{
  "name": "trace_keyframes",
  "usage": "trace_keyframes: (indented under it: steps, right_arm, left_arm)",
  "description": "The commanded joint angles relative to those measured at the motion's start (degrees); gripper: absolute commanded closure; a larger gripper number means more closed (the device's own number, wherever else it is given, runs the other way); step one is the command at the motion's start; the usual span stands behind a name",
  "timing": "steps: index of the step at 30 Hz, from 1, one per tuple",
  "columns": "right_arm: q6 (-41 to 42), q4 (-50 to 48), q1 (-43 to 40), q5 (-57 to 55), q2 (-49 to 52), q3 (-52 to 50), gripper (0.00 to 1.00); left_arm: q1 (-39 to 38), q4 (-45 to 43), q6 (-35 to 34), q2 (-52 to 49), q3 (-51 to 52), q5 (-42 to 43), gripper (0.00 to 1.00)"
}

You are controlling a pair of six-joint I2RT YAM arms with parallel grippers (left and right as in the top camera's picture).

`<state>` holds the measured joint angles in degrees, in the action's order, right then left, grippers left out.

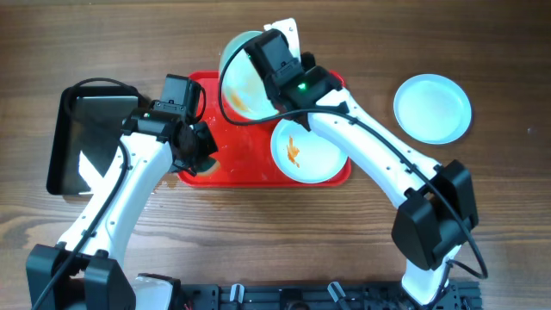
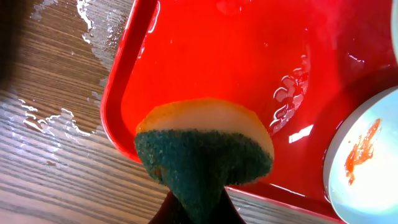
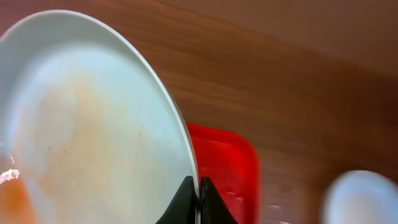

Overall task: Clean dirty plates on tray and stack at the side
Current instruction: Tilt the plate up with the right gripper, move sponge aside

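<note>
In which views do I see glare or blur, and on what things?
Overhead: sharp, with a white reflection on the glossy black tray. Left wrist: sponge in focus, bright glints on the wet red tray. Right wrist: the held plate is soft, and the table and the far plate are blurred.

One smeared plate (image 1: 239, 79) tilts above the red tray (image 1: 234, 165), another plate (image 1: 312, 157) inside.

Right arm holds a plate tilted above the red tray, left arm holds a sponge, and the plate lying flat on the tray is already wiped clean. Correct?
No. The flat plate on the red tray has an orange smear on it, so it is not wiped clean; the overhead view shows it. The rest holds: right fingers pinch the tilted plate, left fingers hold the sponge.
</note>
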<state>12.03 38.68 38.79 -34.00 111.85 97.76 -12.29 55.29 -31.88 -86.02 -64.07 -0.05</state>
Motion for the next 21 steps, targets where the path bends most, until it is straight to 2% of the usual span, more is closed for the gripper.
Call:
trace_keyframes:
  steps: [1, 9, 14, 21]
  right_arm:
    - [-8.6, 0.4, 2.3, -18.0, -0.7, 0.8, 0.96]
    - [-21.2, -4.6, 6.3, -37.1, -0.7, 0.8, 0.96]
    - [-26.9, -6.8, 7.5, -39.9, -0.7, 0.8, 0.96]
    - [-26.6, -6.9, 9.6, -39.9, -0.7, 0.8, 0.96]
  left_arm:
    - [-0.1, -0.5, -0.1, -0.1, 0.4, 0.7, 0.96]
    - [-0.1, -0.6, -0.1, -0.1, 0.4, 0.7, 0.96]
    - [-0.1, -0.7, -0.1, -0.1, 0.4, 0.7, 0.96]
    - [-0.1, -1.0, -0.1, -0.1, 0.4, 0.7, 0.96]
